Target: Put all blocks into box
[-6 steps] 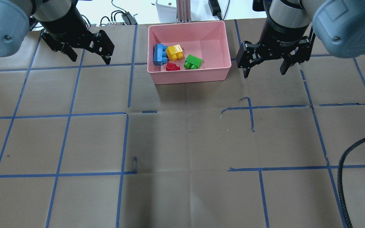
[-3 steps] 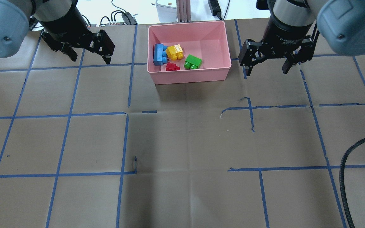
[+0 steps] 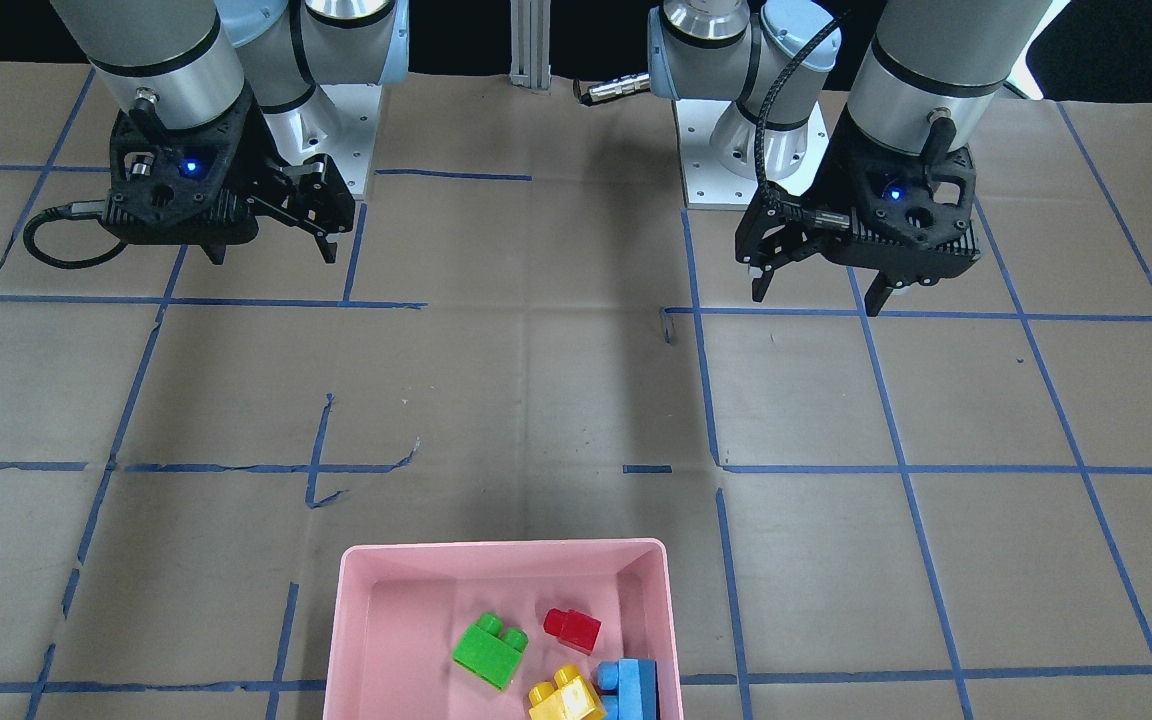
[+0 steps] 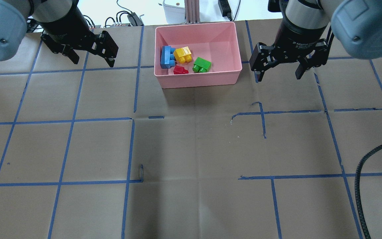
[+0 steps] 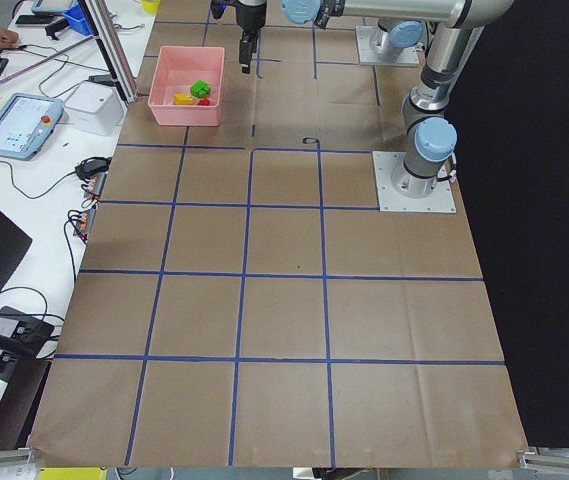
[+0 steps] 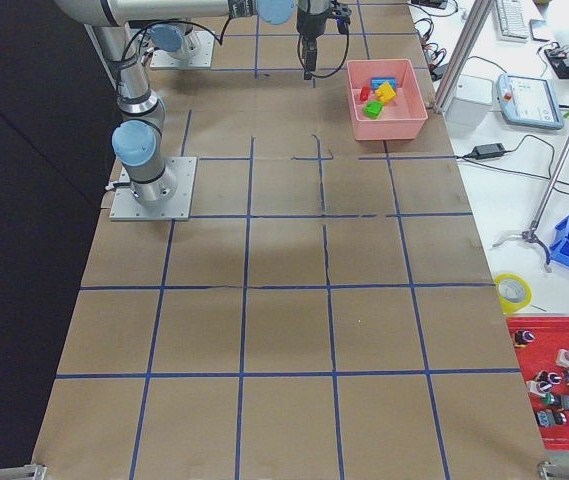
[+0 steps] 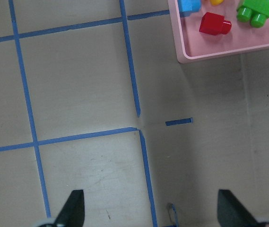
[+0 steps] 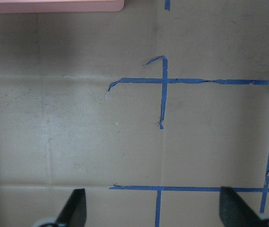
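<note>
While the blocks lie in the box, left gripper and right gripper hang outside its rim.
Both gape wide and hold nothing; the right one is nearer.

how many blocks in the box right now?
4, all in the box: blue by its left wall, yellow beside it, red nearer the robot, green rightmost. None seem hidden.

Holding the right gripper all but still, keeping a little gap from the box. Keeping its blue joint cap the same way. Holding the left gripper all but still too, back from the table's middle.
</note>
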Robot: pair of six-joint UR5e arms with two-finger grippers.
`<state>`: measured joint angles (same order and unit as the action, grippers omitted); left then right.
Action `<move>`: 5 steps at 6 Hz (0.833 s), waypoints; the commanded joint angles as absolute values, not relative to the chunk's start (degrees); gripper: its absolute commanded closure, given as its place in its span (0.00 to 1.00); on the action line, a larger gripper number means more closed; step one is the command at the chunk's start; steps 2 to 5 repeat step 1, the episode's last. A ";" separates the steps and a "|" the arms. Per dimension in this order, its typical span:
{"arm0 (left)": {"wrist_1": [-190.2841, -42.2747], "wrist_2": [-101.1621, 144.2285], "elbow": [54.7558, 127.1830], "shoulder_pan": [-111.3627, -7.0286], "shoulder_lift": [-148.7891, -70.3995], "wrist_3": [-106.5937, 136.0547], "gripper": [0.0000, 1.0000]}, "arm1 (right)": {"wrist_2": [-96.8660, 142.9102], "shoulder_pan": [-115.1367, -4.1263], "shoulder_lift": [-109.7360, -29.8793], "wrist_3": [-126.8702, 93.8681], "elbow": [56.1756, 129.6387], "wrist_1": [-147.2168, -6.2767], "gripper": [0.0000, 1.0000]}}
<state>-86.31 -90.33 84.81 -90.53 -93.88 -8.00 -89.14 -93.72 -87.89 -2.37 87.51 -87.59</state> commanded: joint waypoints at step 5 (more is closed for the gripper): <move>-86.31 -90.44 84.90 -90.53 -93.87 -7.91 0.01 | -89.21 -93.69 -87.89 -2.29 87.54 -87.36 0.00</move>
